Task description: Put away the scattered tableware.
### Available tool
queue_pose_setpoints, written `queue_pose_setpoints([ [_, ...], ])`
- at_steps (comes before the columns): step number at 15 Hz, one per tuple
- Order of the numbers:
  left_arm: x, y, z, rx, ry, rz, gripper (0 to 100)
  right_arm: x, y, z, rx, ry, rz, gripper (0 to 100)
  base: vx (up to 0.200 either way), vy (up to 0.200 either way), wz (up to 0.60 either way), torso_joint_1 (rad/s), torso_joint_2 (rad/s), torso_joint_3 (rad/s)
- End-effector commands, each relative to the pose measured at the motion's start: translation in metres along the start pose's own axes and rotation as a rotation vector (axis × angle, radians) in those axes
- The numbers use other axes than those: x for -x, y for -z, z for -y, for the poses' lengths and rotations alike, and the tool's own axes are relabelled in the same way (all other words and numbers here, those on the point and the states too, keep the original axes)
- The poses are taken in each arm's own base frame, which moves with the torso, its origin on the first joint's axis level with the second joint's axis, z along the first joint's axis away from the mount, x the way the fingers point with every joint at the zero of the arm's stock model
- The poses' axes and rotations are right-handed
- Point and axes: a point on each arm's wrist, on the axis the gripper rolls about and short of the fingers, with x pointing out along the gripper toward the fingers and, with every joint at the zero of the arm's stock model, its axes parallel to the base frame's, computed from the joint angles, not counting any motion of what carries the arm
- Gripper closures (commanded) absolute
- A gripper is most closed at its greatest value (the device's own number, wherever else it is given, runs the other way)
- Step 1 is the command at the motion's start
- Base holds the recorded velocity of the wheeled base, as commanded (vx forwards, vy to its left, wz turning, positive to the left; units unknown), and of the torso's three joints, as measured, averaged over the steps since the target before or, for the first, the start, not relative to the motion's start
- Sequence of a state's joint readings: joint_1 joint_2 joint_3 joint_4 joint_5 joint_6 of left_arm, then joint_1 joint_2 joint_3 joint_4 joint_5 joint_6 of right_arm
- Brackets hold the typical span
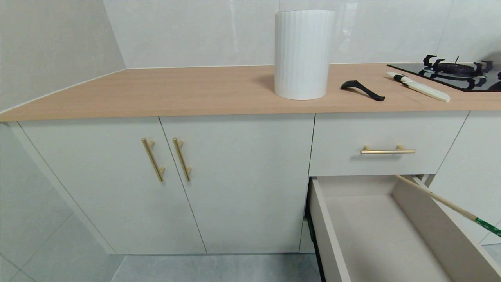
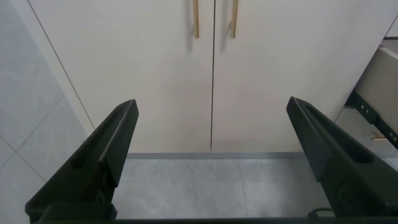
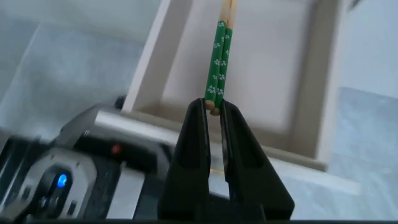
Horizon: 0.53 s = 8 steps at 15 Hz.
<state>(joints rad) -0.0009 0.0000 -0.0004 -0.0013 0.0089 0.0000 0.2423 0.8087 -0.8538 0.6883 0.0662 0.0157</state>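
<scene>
Pair of chopsticks pinched near the green-patterned end in right tool, closed tight on both; shafts reaching ahead of the tool over open drawer. Left tool spread wide, empty, facing cabinet doors. Likely failure: grip so near one end letting the pair pivot or split — tips catching the drawer wall, dropping to the floor.
</scene>
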Motion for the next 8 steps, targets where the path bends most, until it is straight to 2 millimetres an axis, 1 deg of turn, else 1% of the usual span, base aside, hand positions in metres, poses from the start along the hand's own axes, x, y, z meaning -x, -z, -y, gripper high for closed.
queue_pose_setpoints([
  [1,0.0,0.0,0.0,0.0,-0.001,-0.002,0,-0.015,0.003,0.0,-0.007,-0.035,-0.074,100,0.0,0.0,0.0,0.0,0.0,0.0],
  [2,0.0,0.0,0.0,0.0,-0.001,-0.002,0,-0.021,0.002,0.0,-0.008,-0.048,-0.1,100,0.0,0.0,0.0,0.0,0.0,0.0],
  [3,0.0,0.0,0.0,0.0,-0.001,-0.002,0,-0.046,-0.002,0.001,-0.021,-0.068,-0.207,100,0.0,0.0,0.0,0.0,0.0,0.0],
  [6,0.0,0.0,0.0,0.0,-0.001,-0.002,0,-0.109,-0.009,0.005,-0.034,-0.067,-0.315,100,0.0,0.0,0.0,0.0,0.0,0.0],
  [7,0.0,0.0,0.0,0.0,0.0,-0.002,0,-0.119,-0.009,0.006,-0.036,-0.066,-0.329,100,0.0,0.0,0.0,0.0,0.0,0.0],
  [8,0.0,0.0,0.0,0.0,-0.001,-0.002,0,-0.151,-0.011,0.008,-0.04,-0.066,-0.376,100,0.0,0.0,0.0,0.0,0.0,0.0],
])
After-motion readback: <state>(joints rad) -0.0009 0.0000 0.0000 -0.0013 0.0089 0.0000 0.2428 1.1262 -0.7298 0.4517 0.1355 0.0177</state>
